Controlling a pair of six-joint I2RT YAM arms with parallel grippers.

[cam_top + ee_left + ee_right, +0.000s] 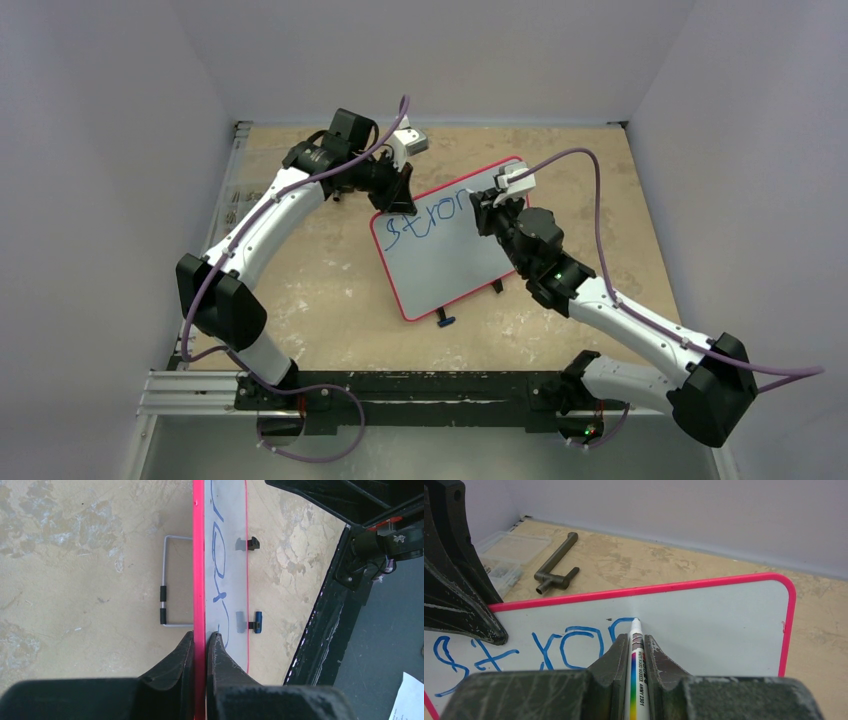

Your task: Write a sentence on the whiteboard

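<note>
my left jaws are pinched narrow on the far edge of the whiteboard [445,262], near its far-left corner, one finger [175,662] behind the pink frame and the other on the white face. my right jaws are closed tight on a marker [638,680], whose tip touches the board at the end of the sentence [425,220].

behind the board a bent wire stand [170,580] rests on the tabletop [320,280]. further back on the left lie a dark t-shaped tool [556,565] and a clear plastic box [509,550], both apart from the board. my left arm crowds the board's far-left corner, close beside the first letter.

the board sits mid-tabletop, propped at a slant, face toward my bases, its two black feet [254,543] at the near edge. its long axis runs from near-left to far-right. the blue letters follow that axis and read about "stro", with one more curve under the tip.

right of the tip the face is bare white up to the rounded pink edge, and bare below the line too. grey walls close in the tabletop on three sides.
</note>
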